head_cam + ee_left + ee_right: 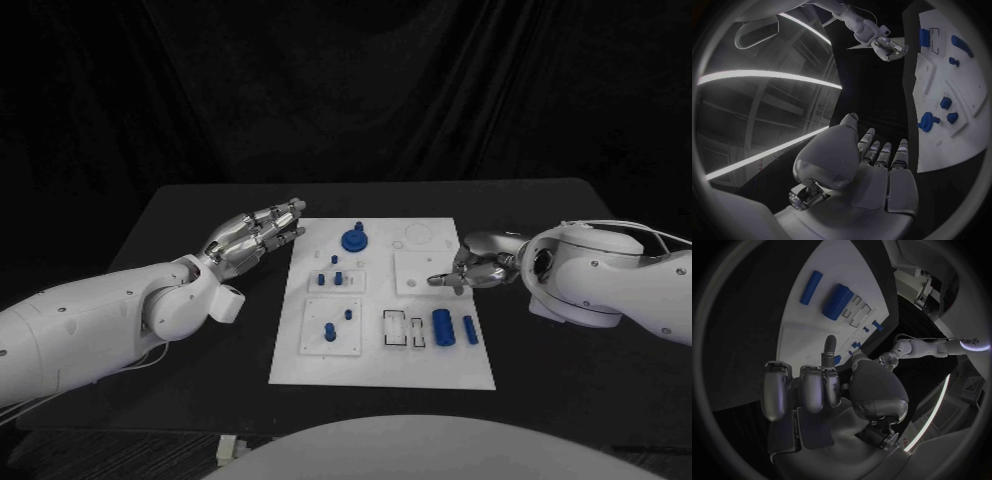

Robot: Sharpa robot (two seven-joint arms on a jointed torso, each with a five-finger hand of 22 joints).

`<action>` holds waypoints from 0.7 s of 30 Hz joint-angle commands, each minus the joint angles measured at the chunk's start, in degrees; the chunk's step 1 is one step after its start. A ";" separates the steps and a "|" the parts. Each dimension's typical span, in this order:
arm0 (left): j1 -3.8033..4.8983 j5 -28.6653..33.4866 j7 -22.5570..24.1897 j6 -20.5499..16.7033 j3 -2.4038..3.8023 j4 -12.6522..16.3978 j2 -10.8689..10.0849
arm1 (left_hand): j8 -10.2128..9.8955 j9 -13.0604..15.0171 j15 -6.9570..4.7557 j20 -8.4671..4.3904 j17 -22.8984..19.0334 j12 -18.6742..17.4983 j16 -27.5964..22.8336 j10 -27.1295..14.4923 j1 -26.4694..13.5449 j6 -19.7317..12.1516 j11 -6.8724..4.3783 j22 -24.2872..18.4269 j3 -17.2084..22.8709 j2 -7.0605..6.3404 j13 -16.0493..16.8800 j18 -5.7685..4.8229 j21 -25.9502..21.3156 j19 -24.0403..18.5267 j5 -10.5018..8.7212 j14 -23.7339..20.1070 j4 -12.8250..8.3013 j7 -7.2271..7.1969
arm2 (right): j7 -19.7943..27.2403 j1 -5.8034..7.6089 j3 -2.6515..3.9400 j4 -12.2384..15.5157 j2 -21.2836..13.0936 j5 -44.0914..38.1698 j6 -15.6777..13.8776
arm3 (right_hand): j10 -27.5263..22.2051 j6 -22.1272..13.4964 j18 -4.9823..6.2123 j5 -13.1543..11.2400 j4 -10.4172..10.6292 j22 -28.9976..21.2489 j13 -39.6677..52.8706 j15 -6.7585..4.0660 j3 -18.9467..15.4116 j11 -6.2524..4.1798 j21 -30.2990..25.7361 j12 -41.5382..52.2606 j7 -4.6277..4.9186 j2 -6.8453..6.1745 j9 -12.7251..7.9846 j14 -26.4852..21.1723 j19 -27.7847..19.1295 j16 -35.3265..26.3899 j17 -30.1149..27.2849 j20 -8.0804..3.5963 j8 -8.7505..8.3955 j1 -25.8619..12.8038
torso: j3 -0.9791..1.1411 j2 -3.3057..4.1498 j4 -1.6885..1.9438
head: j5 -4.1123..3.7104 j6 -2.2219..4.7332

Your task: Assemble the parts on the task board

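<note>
Risks first, L to R. Left hand hovers at the task board's left edge, up near the far corner, holding nothing. If it swings in low over the board it could clip the small blue pegs standing in the left-column plates, or the round blue knob part just inboard of its fingertips. Mid board: the peg plate looks like a loose inlay, so a sideways nudge might shift it; can't confirm it's loose. Right side: two blue cylinders lie on the board's near right area, prob. free to roll if bumped. Right hand sits at the board's right edge by the square recess plate; a reach toward the cylinders from there passes to the right of the slot frames, so a finger straying left could catch them.

Pose. Left arm comes in low from the left, palm angled toward the board; fingers extended side by side, fairly narrow, empty, in the left wrist view. Right arm bent back at the elbow, hand pointing toward board center. Right wrist view: most fingers curled in over the palm, one stuck out straight toward the board; nothing held. Task parts all on the board, none in either hand; assembly looks largely undone, my guess.
</note>
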 commanded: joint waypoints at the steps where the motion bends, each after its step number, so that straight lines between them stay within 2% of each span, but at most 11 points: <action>1: -0.16 0.38 1.27 0.31 0.06 0.03 0.09 | 0.34 0.06 0.29 0.17 -0.08 0.19 -0.21 0.01 -0.33 0.33 0.32 0.01 -0.11 0.19 0.09 0.61 0.29 0.07 0.06 -0.02 -0.24 -0.02 | -8.10 -0.30 0.02 -0.05 0.54 0.94 4.73 | 6.06 0.65 -1.02 -0.19 -0.19 13.56 15.05 -0.46 -0.08 -0.31 0.41 0.14 0.07 -0.50 0.52 5.16 4.32 0.20 9.50 -0.46 -0.63 0.25 | -0.03 -0.03 0.13 | -0.09 -0.01; 7: -0.21 0.38 1.23 0.43 0.06 -0.08 0.05 | 0.34 0.06 0.30 0.18 -0.08 0.19 -0.21 0.01 -0.35 0.31 0.34 -0.04 -0.09 0.21 0.09 0.61 0.28 0.06 0.07 -0.02 -0.25 -0.01 | -11.75 -0.70 0.02 -0.15 1.69 0.48 5.03 | 6.06 1.07 -0.94 0.31 -0.50 13.45 15.05 -0.38 0.02 -0.28 0.25 0.14 0.13 -1.02 0.39 5.04 4.16 -0.14 8.81 -0.42 -2.15 1.07 | -0.09 -0.05 0.20 | 0.03 -0.01; 13: -0.22 0.38 1.19 0.58 0.07 -0.15 0.10 | 0.34 0.06 0.30 0.19 -0.08 0.19 -0.21 0.02 -0.38 0.32 0.38 -0.07 -0.07 0.23 0.10 0.61 0.27 0.04 0.06 -0.02 -0.25 0.01 | -14.64 -1.09 0.02 -0.01 2.56 -0.29 6.61 | 6.06 1.84 -0.98 0.81 -1.48 13.48 15.05 -0.07 0.28 0.06 0.66 0.14 0.54 -2.30 -1.26 5.01 4.09 -0.10 8.59 -0.16 -6.04 2.86 | -0.16 -0.02 0.12 | 0.24 -0.01; 16: -0.22 0.38 1.17 0.62 0.07 -0.21 0.12 | 0.34 0.06 0.30 0.19 -0.08 0.19 -0.21 0.02 -0.39 0.30 0.39 -0.09 -0.06 0.24 0.10 0.61 0.27 0.04 0.06 -0.02 -0.26 0.03 | -15.62 -1.46 0.02 0.20 2.82 -0.41 7.33 | 6.06 2.13 -0.96 0.66 -1.81 13.45 15.05 0.06 0.37 0.20 0.65 0.14 0.72 -2.82 -2.08 4.97 4.02 -0.18 8.37 -0.03 -7.44 3.30 | -0.13 0.00 0.16 | 0.23 -0.01; 21: -0.23 0.38 1.16 0.73 0.07 -0.30 0.13 | 0.33 0.05 0.31 0.20 -0.08 0.19 -0.21 0.01 -0.41 0.24 0.42 -0.11 -0.04 0.27 0.09 0.61 0.27 0.03 0.04 -0.02 -0.25 0.05 | -16.44 -1.84 0.02 0.26 3.39 -0.95 8.03 | 6.06 2.32 -0.94 0.58 -2.10 13.41 15.05 0.38 0.65 0.54 0.65 0.14 1.13 -3.33 -3.62 4.92 3.92 -0.23 8.13 0.25 -9.85 3.69 | -0.10 -0.01 0.01 | 0.59 -0.01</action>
